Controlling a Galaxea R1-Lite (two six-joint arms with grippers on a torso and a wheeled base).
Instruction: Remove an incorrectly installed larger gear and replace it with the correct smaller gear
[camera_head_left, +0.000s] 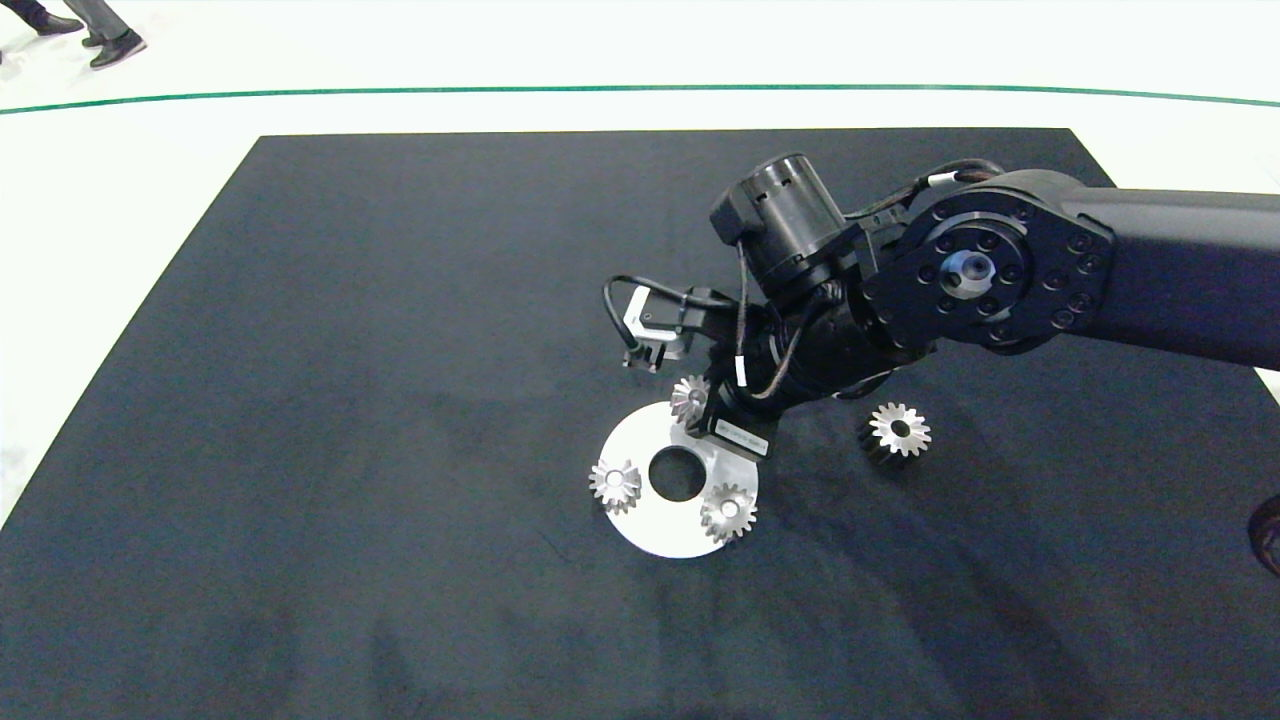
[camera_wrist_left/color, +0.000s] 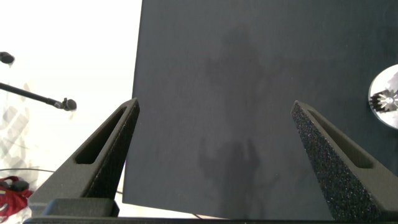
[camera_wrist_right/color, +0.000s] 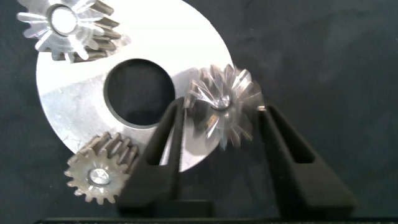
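My right gripper reaches in from the right and is letting go of the smaller gear, a small tapered silver gear. The gear sits tilted between the fingers over the far rim of the round silver disc. Two alike small gears stand on the disc either side of its dark centre hole. The larger gear, with a wide dark hole, lies on the black mat to the right of the disc. My left gripper hangs open and empty above the mat's left edge.
The black mat covers the table top, above a white floor. A person's shoes show at the far left beyond a green line. A dark object pokes in at the right edge. The left wrist view catches the disc's edge.
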